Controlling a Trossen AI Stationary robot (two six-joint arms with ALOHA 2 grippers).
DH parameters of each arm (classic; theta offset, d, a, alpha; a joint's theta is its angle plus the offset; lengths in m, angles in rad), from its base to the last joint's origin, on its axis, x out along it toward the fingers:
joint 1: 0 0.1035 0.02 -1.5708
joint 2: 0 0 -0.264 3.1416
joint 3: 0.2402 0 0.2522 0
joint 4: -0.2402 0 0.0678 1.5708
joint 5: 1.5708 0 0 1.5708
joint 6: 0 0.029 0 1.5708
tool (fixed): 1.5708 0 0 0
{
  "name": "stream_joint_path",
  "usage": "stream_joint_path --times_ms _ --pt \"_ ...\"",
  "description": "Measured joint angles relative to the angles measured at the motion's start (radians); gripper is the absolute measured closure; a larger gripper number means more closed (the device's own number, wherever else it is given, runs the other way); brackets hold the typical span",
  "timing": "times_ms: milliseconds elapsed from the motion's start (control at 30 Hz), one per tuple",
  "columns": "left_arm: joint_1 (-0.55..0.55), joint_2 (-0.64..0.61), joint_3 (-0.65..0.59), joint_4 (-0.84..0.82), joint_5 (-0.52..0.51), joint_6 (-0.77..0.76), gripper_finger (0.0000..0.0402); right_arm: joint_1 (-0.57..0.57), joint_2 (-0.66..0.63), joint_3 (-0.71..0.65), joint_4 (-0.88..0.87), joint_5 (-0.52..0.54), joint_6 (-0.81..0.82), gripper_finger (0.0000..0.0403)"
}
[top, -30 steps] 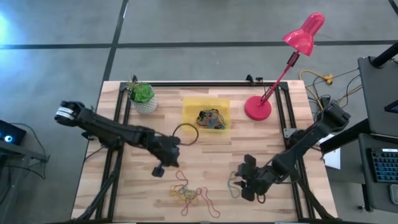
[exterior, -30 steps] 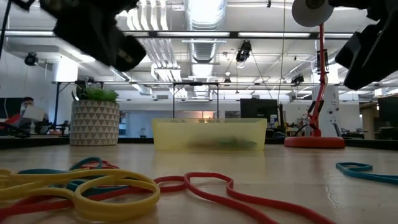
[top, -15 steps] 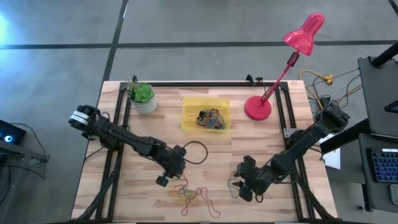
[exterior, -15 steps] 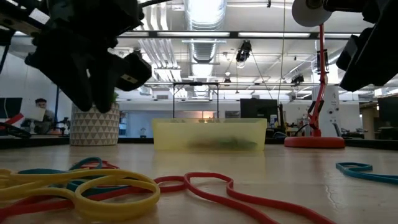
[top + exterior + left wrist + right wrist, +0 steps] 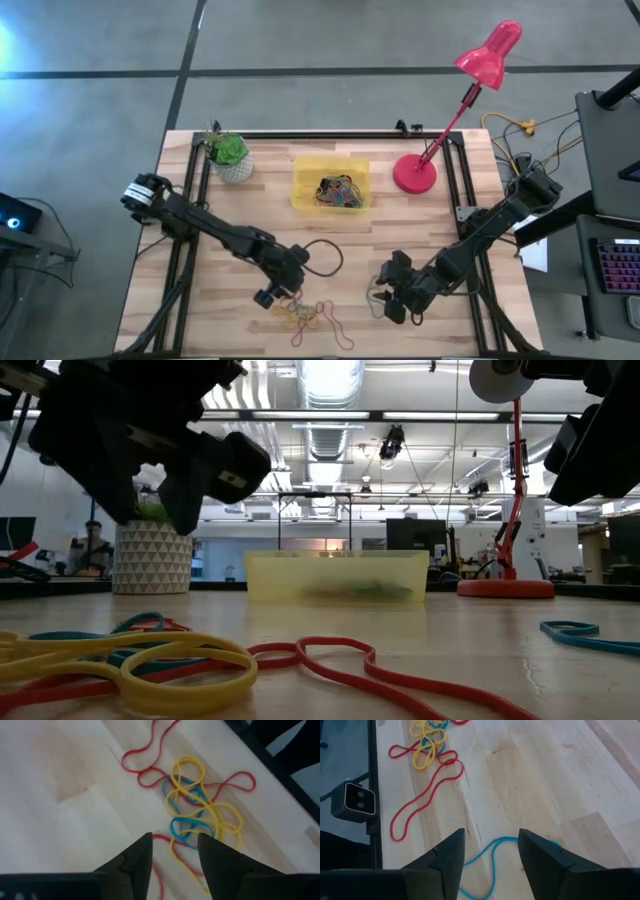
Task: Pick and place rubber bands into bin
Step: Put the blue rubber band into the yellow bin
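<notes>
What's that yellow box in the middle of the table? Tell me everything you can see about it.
The bin is a small, shallow, rectangular tray of see-through yellow plastic, sitting flat on the wooden table toward its far side, between a potted plant and a red lamp. It has low walls and an open top. A tangled heap of colourful rubber bands already lies inside. From table height its walls look cloudy, with the bands showing dimly through. Neither gripper touches it.
</notes>
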Motion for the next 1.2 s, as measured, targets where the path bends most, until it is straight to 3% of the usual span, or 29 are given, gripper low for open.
stream_joint_path --times_ms 567,1200 --pt "-0.005 0.165 0.081 0.017 0.093 -0.117 0.0279 0.0 0.0 -0.004 0.001 0.029 0.028 0.0232" --pt "0.0 0.177 0.068 0.023 0.075 -0.134 0.0279 0.0 0.0 -0.005 0.0 0.027 0.044 0.0232"
